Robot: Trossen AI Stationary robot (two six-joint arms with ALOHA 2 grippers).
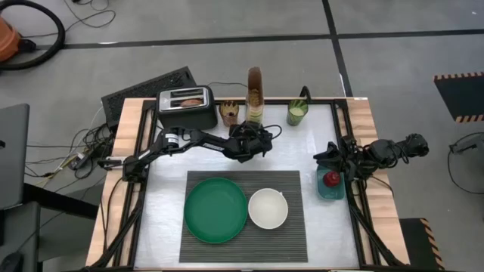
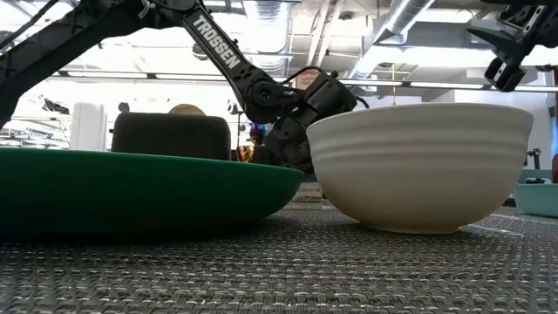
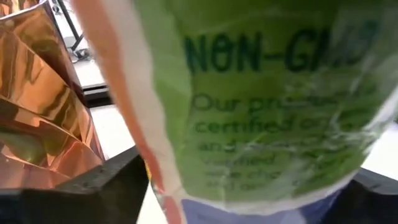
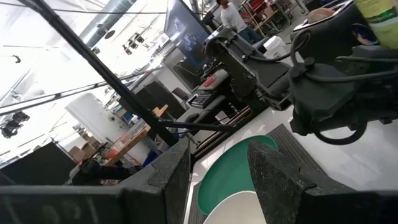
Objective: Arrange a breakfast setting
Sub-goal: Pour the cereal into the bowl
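The dark grey ribbed placemat [image 1: 291,227] lies at the table's near middle. On it stand the green plate [image 1: 215,210] and, to its right, the white bowl [image 1: 268,208]. A tall cereal bag [image 1: 255,94] with a green label [image 3: 267,93] stands upright at the far edge. My left gripper [image 1: 255,134] is open just near of it, one finger [image 3: 106,193] on each side of the bag's lower part; whether they touch it I cannot tell. My right gripper [image 1: 330,156] is open and empty above the teal dish [image 1: 330,189]. A brown thing [image 1: 192,100] sits in the toaster slot.
The black toaster [image 1: 187,107] stands at the far left. A copper cup [image 1: 229,113] stands close to the left of the bag, and it also shows in the left wrist view [image 3: 37,112]. A green cup [image 1: 297,113] stands to the bag's right. A red apple [image 1: 331,178] lies in the teal dish.
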